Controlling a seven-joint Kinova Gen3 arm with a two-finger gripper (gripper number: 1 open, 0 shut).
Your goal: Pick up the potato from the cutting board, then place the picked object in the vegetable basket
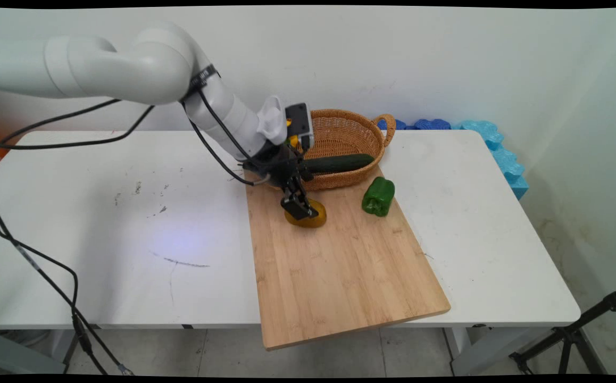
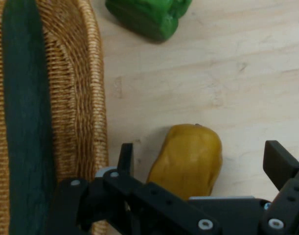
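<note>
A yellow pepper lies on the wooden cutting board, close to the wicker basket. My gripper is open and lowered over it, one finger on each side, the pads apart from its skin. A dark green cucumber rests inside the basket. A green pepper lies on the board to the right of the yellow one.
The board overhangs the table's near edge. Blue foam pieces line the wall and the table's right end. Black cables hang at the left. A tripod leg stands on the floor at lower right.
</note>
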